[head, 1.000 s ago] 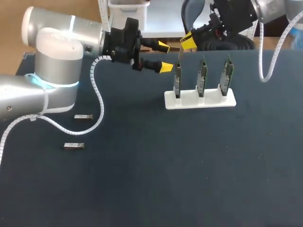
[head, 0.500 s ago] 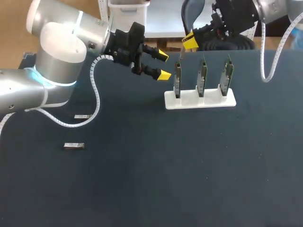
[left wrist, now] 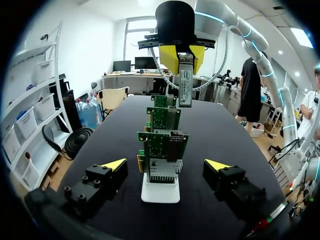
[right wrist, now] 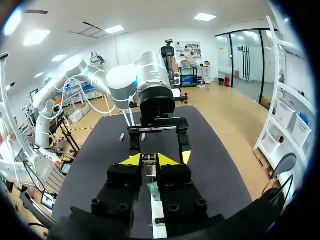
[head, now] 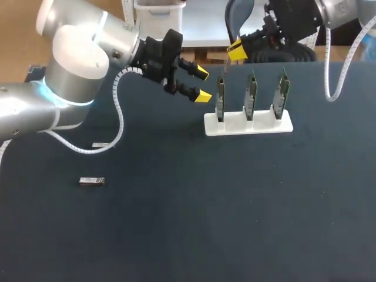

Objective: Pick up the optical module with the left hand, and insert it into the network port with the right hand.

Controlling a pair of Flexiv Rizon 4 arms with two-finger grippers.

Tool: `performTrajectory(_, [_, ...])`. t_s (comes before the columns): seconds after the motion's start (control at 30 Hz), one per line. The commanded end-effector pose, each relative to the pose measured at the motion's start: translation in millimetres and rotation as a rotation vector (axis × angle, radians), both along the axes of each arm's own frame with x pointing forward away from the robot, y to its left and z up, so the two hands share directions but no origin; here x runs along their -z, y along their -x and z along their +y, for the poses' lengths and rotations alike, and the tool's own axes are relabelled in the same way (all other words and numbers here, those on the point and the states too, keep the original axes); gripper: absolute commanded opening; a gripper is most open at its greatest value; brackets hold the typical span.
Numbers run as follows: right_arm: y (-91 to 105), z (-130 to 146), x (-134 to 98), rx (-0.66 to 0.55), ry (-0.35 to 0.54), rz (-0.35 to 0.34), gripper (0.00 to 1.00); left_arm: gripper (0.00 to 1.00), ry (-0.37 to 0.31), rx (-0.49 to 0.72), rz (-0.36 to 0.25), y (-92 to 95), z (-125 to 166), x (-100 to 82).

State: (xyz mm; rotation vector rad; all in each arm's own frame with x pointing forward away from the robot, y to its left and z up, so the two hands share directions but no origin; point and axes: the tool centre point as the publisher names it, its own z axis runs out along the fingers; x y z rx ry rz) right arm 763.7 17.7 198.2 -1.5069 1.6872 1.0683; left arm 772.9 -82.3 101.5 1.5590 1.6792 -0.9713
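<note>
The right gripper (right wrist: 150, 161) was clenched on the optical module (left wrist: 185, 82), its two yellow tips pressing the slim metal body from either side, with the module hanging lengthwise below the fingers. In the head view this pair sat at the upper middle of the frame, just above the leftmost of three green boards (head: 220, 97) standing upright in a white holder (head: 248, 124). The left gripper (head: 204, 83) was released and held nothing; its fingers stood wide apart at the upper middle-left of the frame, just beside that same leftmost board, pointing along the row. From the left wrist, the boards lined up one behind another ahead of the open fingers, and the nearest one carried a metal network port (left wrist: 175, 145) on its face.

Judging by this, the pick-up with the right arm was done and the insertion was the step in hand. The next move called for the right arm to bring the module's free end into line with the mouth of the port, square to it, and then to press straight in without tilt; the left fingers stood close enough to the board that clearance mattered.

Two spare modules (head: 92, 181) lay flat at the left of the frame on the dark table (head: 235, 205), well apart from the holder.
</note>
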Motion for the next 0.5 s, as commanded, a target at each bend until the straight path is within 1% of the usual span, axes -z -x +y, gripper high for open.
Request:
performTrajectory(0.03, [4.6,-2.3,-0.2,0.01,-0.001,-0.007,0.0,1.0,-0.016,0.012,0.008,-4.2,-3.2,0.8])
performTrajectory(0.23, [6.7,-3.6,-0.9,0.012,0.003,-0.011,0.0,1.0,-0.03,0.018,0.015,-1.5,-3.1,4.4])
performTrajectory(0.5, [9.0,-4.6,-0.7,0.015,0.006,-0.012,0.0,1.0,-0.036,0.018,0.018,2.6,-3.7,4.9])
